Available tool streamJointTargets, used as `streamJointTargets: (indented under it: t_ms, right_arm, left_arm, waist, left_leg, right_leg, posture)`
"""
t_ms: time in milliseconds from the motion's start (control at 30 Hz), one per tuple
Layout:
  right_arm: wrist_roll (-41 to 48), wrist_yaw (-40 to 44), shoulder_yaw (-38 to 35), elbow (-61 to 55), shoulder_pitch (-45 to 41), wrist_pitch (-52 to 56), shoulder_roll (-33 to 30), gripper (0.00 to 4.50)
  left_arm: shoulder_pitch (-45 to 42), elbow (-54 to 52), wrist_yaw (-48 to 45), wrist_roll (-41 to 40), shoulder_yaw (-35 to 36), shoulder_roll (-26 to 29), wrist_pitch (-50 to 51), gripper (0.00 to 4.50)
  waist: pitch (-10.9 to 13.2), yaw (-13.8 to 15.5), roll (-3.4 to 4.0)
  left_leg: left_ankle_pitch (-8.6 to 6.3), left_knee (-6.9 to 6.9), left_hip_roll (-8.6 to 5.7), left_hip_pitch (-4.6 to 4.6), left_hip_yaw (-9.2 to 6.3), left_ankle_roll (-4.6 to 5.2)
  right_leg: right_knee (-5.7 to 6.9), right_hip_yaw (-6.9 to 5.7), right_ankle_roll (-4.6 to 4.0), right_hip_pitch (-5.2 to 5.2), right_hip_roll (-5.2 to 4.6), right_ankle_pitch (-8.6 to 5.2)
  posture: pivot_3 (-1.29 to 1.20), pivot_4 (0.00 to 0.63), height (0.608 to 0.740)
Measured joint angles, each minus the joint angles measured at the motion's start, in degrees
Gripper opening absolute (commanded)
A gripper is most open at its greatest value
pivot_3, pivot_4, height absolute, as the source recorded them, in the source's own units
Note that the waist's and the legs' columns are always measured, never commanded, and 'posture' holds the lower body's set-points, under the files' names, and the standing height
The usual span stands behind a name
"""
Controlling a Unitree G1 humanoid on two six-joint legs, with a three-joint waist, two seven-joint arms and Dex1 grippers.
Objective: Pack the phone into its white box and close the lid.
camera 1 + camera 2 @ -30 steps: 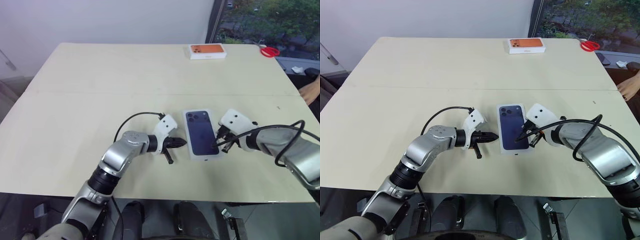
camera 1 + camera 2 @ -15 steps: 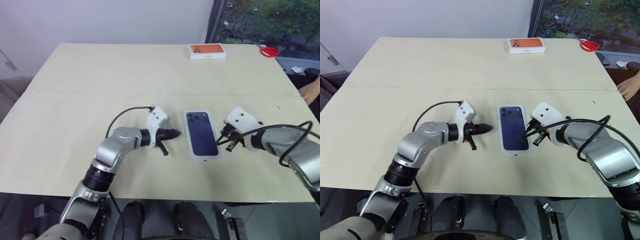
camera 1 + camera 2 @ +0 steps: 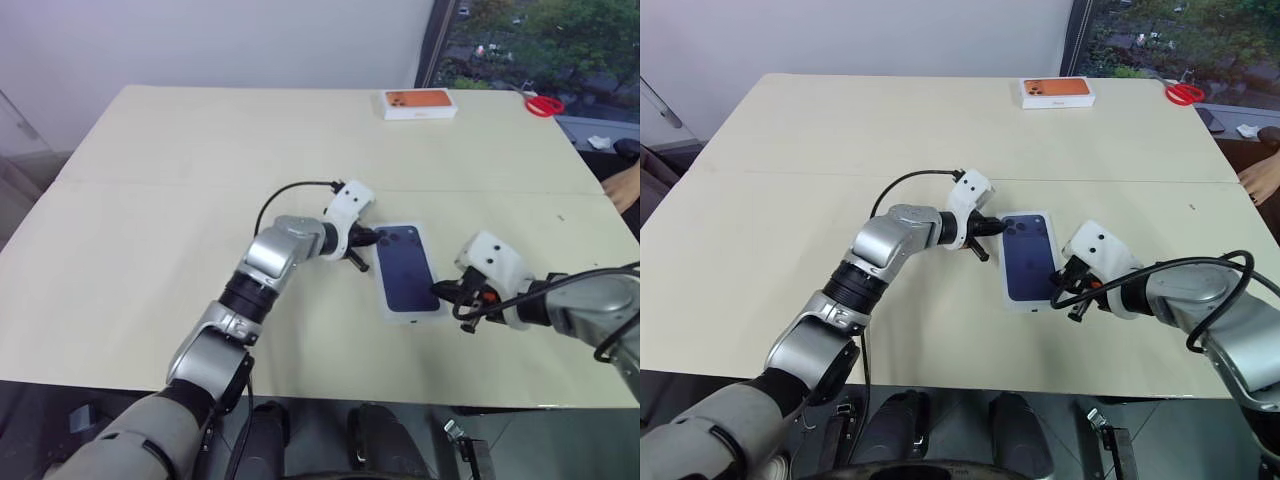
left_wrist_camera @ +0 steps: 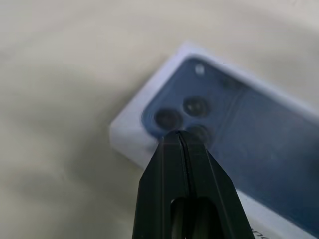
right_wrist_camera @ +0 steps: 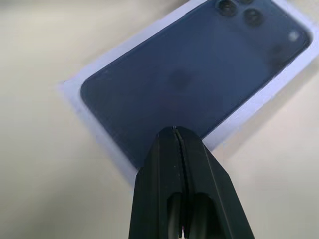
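Your left hand [image 3: 990, 227] has swung forward from beside the white box [image 3: 1012, 300] to its far corner, and the box with the phone [image 3: 1028, 258] in it lies as it did on the bench [image 3: 790, 200] — you're not yet lidding. Its fingers are pinched together, empty, tip right at the phone's camera corner. Your right hand [image 3: 1062, 291] has drawn back to the near corner, also closed on nothing, angled down — the phone lies just ahead of it.

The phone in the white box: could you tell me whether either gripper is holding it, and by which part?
Nothing is held. Both the left gripper and right gripper are shut empty at the phone.
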Motion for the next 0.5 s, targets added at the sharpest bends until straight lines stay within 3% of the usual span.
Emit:
streamJointTargets:
  t_ms: [300, 500]
  right_arm:
    - [-0.5, -6.43, 1.57, -0.34, 1.51, 3.25, 4.78, 0.02]
    - [-0.68, -8.39, 1.8, -0.28, 0.81, 2.58, 7.02, 0.02]
  left_arm:
    - [0.24, 2.33, -1.26, 3.08, -1.57, -0.7, -2.89, 0.0]
    - [7.48, -4.78, -1.78, -0.4, 4.08, 0.59, -3.34, 0.0]
  waist:
    - [-0.39, -0.34, -0.33]
    - [-0.45, -0.88, -0.42]
  left_leg:
    - [-0.01, -0.07, 0.01, 0.32, -0.02, 0.0]
    - [0.0, -0.14, 0.06, 0.32, 0.03, 0.0]
  right_leg:
    - [-0.09, -0.01, 0.02, 0.39, -0.01, -0.02]
    - [-0.02, 0.05, 0.02, 0.27, 0.01, -0.02]
  posture:
    - [0.0, 0.15, 0.74]
    - [0.0, 0.15, 0.74]
